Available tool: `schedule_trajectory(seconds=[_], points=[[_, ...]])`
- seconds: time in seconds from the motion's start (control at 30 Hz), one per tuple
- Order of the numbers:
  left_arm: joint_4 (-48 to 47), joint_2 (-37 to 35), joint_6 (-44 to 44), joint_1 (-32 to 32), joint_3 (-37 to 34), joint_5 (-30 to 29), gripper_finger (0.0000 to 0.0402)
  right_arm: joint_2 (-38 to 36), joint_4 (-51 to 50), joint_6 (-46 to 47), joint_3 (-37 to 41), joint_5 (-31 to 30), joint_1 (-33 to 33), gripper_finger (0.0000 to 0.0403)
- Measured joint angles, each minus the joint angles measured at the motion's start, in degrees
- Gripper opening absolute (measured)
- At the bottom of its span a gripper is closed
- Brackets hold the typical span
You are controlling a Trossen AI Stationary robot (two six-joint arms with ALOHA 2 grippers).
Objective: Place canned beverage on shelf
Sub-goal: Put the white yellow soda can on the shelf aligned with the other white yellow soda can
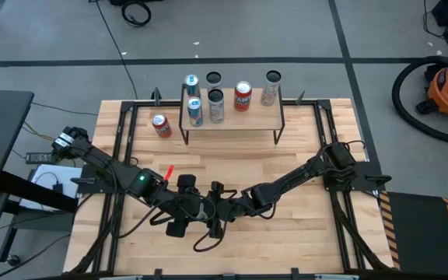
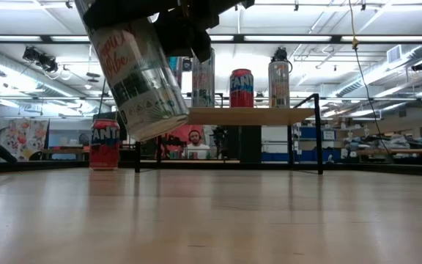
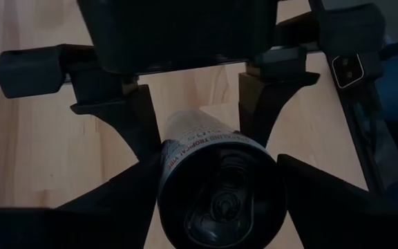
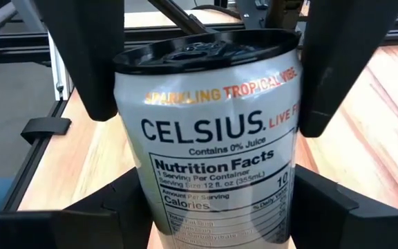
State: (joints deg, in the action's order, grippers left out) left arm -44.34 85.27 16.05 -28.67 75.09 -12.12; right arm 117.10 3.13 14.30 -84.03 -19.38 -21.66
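Observation:
A white Celsius can hangs tilted above the tabletop near the front middle, its top end toward the left arm. My left gripper has its fingers at the can's top end. My right gripper meets it from the right, with its fingers farther down the can. In the high view the two grippers hide the can. The shelf stands at the far middle on thin black legs, with several cans upright on its board. My left gripper holds the can's top end between its two fingers, one on each side just below the rim. The fingers slant down from the table's left and run along the can. The can is clear of the table. My right gripper has the can's body between its two fingers, one on each side beside the label's nutrition panel. The fingers come from the table's right, slanting slightly down, and lie across the can. The can's bottom hangs free above the wood.
A red Fanta can stands on the table left of the shelf. More cans stand on the shelf. Black rails run along both table sides. Bare wood lies between the grippers and the shelf.

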Motion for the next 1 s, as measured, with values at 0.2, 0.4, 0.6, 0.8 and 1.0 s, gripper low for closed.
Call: schedule_trajectory(seconds=[0.2,0.4,0.6,0.8,1.0], points=[[-0.6,0.0,-2.3,0.0,0.0,3.2,0.0309,0.0,0.2,1.2,0.0,1.4,-0.2,0.0260],[-0.8,0.0,-2.3,0.0,0.0,4.5,0.0312,0.0,0.1,1.5,0.0,1.3,-0.3,0.0260],[-1.3,0.0,0.5,0.0,0.0,3.5,0.0313,0.0,-1.3,2.3,0.0,-0.5,-0.8,0.0260],[-6.5,-2.2,2.6,-0.7,0.0,-1.3,0.0313,-0.9,-5.7,3.2,0.0,-3.8,-2.3,0.0260],[-8.5,-5.5,3.6,-1.2,0.0,-3.8,0.0313,-5.0,-9.9,4.3,0.0,-7.6,-3.2,0.0260]])
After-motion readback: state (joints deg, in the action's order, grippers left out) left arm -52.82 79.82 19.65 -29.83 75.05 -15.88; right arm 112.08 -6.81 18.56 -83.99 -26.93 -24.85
